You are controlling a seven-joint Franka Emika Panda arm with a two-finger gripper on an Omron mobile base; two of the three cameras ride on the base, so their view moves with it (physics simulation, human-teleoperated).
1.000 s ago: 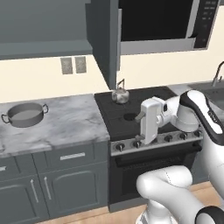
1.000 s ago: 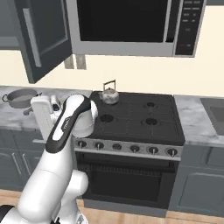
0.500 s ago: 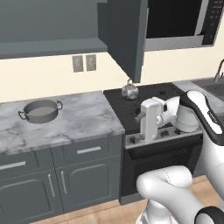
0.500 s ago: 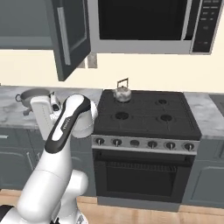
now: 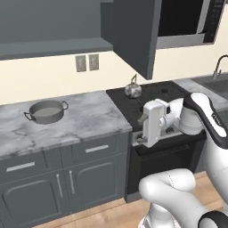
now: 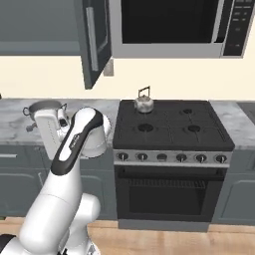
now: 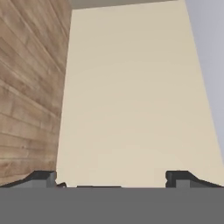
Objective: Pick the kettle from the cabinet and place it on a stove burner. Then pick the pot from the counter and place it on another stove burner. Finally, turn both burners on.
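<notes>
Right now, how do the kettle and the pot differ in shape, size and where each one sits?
The kettle is small and rounded with a thin arched handle over its top; the pot is wider, shallower and open, with two small side handles. The kettle sits at the rear left corner of the black cooktop; the pot rests on the marble counter, left of the stove. Both are grey metal, upright, and untouched by the arm.
</notes>
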